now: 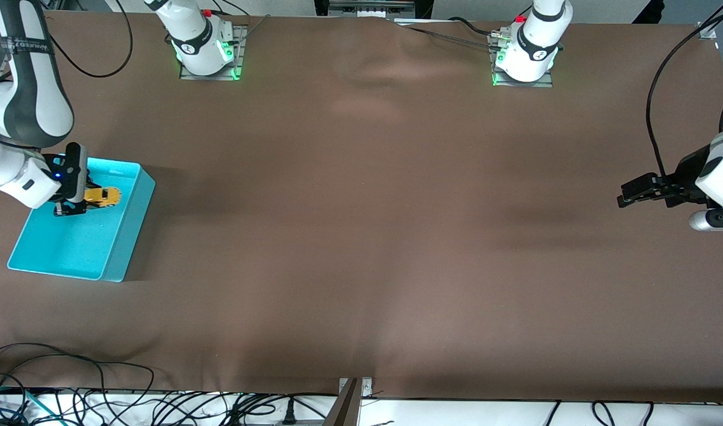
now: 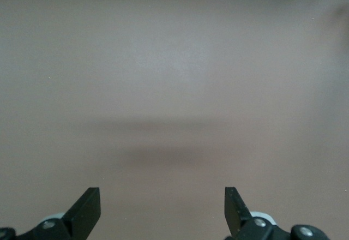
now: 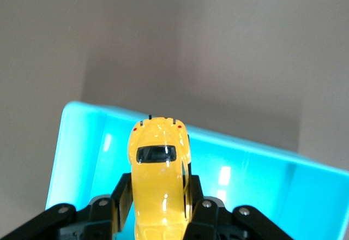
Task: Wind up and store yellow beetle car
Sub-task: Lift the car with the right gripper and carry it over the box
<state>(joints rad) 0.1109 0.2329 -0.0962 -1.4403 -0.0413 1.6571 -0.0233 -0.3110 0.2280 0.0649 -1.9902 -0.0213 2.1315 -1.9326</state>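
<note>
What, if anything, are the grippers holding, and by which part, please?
The right gripper clamps the yellow beetle car by its sides, over the turquoise bin; the left gripper is open, empty.

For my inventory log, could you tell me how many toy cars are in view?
1: the yellow beetle car, held by the right gripper over the turquoise bin.

The toy car is partly hidden: the right pincer covers its lower sides, and the right wrist view's edge cuts off its end. The bin has one corner hidden under the right arm. The left pincer shows whole in the front view.
</note>
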